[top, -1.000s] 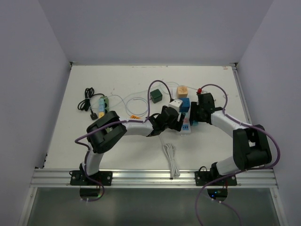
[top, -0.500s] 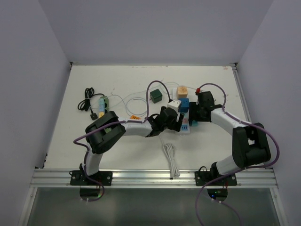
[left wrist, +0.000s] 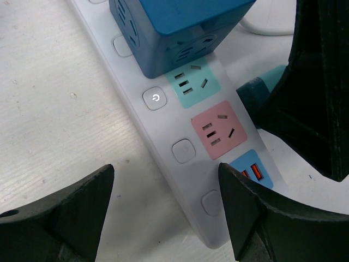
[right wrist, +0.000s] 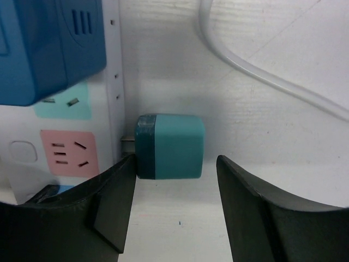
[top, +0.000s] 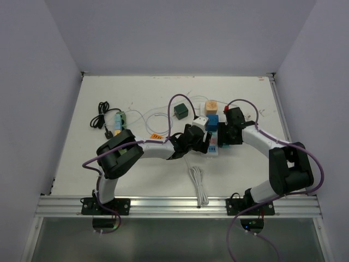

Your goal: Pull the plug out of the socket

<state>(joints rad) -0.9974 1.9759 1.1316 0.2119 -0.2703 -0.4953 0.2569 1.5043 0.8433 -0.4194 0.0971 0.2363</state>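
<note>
A white power strip [left wrist: 180, 147] lies on the table with a blue cube adapter [left wrist: 174, 33] plugged into its far sockets. Its teal and pink sockets are empty. My left gripper [left wrist: 163, 174] is open and has one finger over the strip's near end [top: 212, 146] and the other to its left. A teal plug [right wrist: 169, 146] lies on its side on the table beside the strip [right wrist: 112, 109], its prongs out and pointing at the strip's side. My right gripper [right wrist: 175, 180] is open, with its fingers on either side of the plug's near end and not pinching it. From above, the right gripper [top: 232, 134] hides the plug.
A white cube [top: 200, 121], an orange cube [top: 211, 105] and a dark green adapter [top: 181, 111] sit behind the strip. A coiled black cable [top: 100, 117] and small adapters [top: 121, 117] lie at left. A white cord [top: 197, 183] runs to the near edge.
My right gripper has shifted slightly toward the near side. The left arm has barely moved.
</note>
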